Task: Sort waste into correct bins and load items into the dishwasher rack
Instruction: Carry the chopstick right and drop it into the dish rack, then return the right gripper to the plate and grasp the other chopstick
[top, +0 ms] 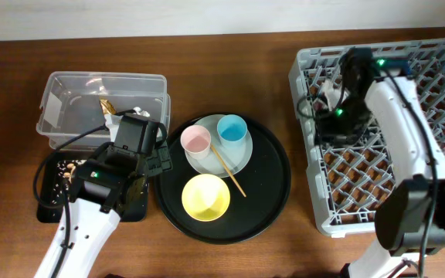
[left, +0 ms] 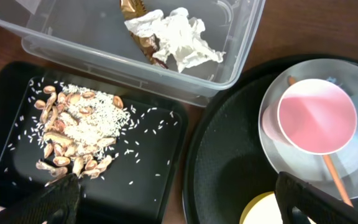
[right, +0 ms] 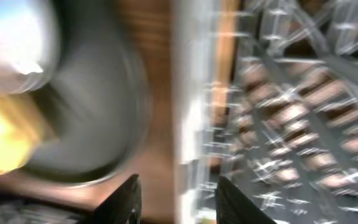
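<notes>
The crumpled white napkin (left: 179,37) and the gold-brown wrapper (left: 138,12) lie in the clear tub (top: 103,104). Tan food scraps (left: 73,130) and rice lie in the shallow black tray (left: 148,168). The pink cup (top: 195,140), blue cup (top: 232,129) and chopsticks (top: 228,171) rest on the pale plate (top: 238,158). The yellow bowl (top: 205,196) sits in front of the plate. My left gripper (left: 179,202) is open and empty, straddling the gap between the black tray and the round tray. My right gripper (right: 182,199) is open and empty over the left rim of the grey dishwasher rack (top: 392,123).
The plate and the bowl stand on a large round black tray (top: 273,193) between the bins and the rack. The right wrist view is motion-blurred. It shows the rack's rim (right: 185,93) with bare wood beside it.
</notes>
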You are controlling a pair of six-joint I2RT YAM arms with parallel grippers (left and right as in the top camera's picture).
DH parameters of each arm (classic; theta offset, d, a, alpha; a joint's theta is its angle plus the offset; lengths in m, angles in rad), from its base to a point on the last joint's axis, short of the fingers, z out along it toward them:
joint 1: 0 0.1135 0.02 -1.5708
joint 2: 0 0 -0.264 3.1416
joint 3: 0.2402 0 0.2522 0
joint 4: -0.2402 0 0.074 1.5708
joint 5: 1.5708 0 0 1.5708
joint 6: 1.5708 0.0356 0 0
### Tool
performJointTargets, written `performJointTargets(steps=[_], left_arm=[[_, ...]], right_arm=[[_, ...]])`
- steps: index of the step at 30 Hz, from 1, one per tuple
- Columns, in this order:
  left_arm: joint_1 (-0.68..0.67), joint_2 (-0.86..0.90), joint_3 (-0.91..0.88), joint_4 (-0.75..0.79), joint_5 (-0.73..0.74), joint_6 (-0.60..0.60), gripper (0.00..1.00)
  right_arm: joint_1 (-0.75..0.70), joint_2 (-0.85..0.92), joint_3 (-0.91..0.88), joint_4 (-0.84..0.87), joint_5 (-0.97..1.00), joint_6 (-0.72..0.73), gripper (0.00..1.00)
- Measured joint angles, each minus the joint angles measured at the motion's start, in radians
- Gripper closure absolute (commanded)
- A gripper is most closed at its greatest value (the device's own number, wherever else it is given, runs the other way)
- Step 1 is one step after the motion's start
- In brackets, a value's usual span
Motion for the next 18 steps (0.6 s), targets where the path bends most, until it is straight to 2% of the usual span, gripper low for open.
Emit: performJointTargets(steps=[5, 9, 13, 18], left_arm=[[0.0, 0.0, 0.0, 0.0, 0.0, 0.0, 0.01], [0.0, 0.0, 0.0, 0.0, 0.0, 0.0, 0.01], [0.0, 0.0, 0.0, 0.0, 0.0, 0.0, 0.01], [0.0, 0.0, 0.0, 0.001, 0.0, 0.0, 0.01]], right_arm=[[0.053, -0.017, 0.097, -0.086, -0.173, 0.0, 0.59], [0.24, -0.018, 0.09, -0.063, -0.212, 0.002, 0.56], [0.438, -0.018, 0.04, 0.029, -0.145, 0.08, 0.54], [0.587, -0.018, -0.04, 0.103, 0.016, 0.18, 0.53]])
